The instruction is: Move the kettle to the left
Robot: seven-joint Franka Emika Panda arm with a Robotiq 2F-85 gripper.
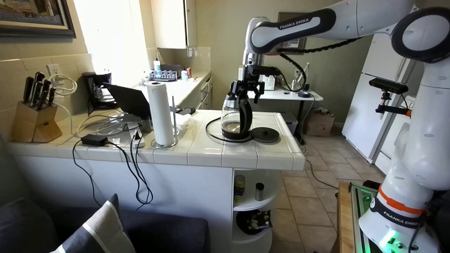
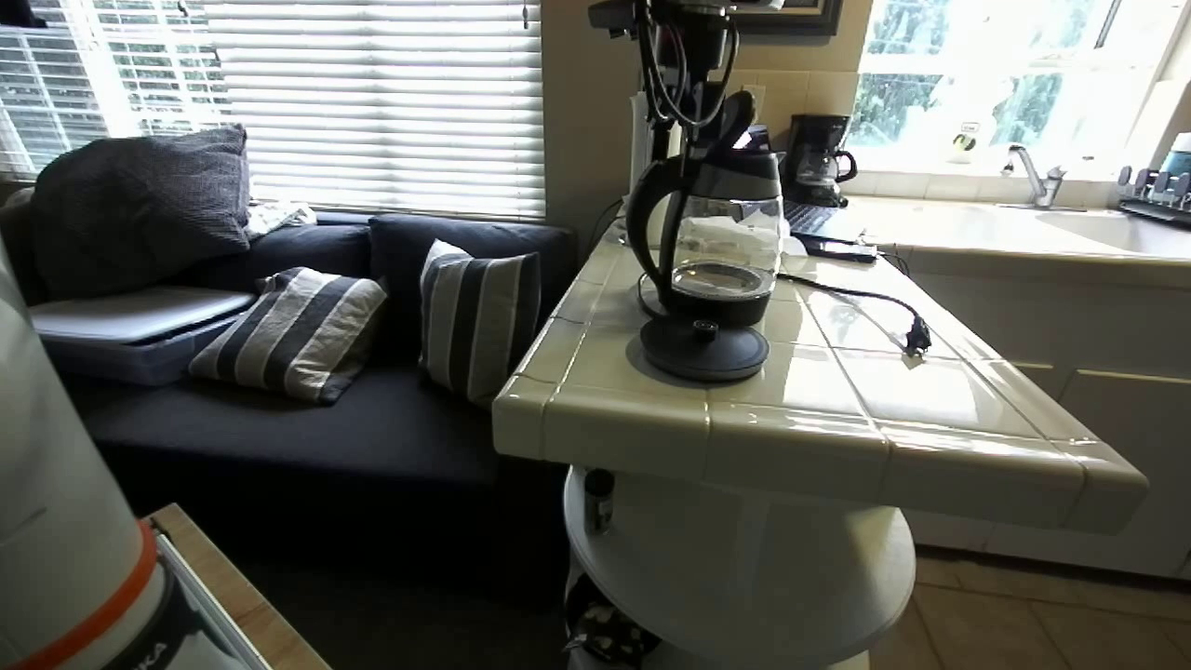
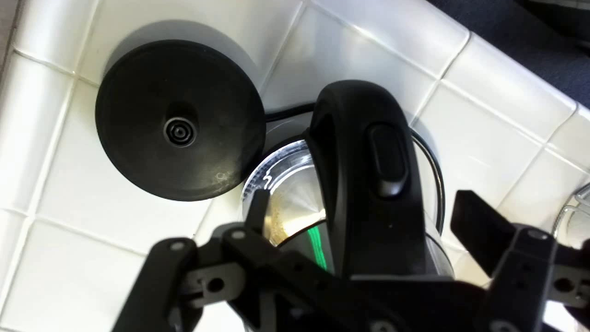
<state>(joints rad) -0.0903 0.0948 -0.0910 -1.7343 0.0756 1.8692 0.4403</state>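
Wrist view, left to right: the black disc [image 3: 179, 122], apparently the power base, is flat, round and matte, with a raised ring connector at its centre, and lies on the glazed white tile of the counter [image 3: 92, 267]. Just beside it, off the disc, stands the kettle [image 3: 364, 193], upright on the counter in both exterior views. Its clear wall [image 2: 730, 233], probably glass, encloses a bright metal floor [image 3: 297, 184]; treat the body as rigid, slippery and fragile, and do not clamp it there. Expect moderate weight; water content cannot be confirmed. Take hold at the handle [image 3: 375, 226], a thick, arched black moulding, apparently stiff plastic, with a smooth oval button [image 3: 389, 157] on top; keep pressure off the button. The gripper [image 3: 362, 197] straddles the handle, its fingers [image 3: 258, 210] apart, one to each side, with a gap showing on both. Further right, a thin, flexible cord [image 3: 435, 180] curves over the tile and may catch the kettle if dragged; lift before shifting. A shiny wire [image 3: 560, 216] bends at the far right.
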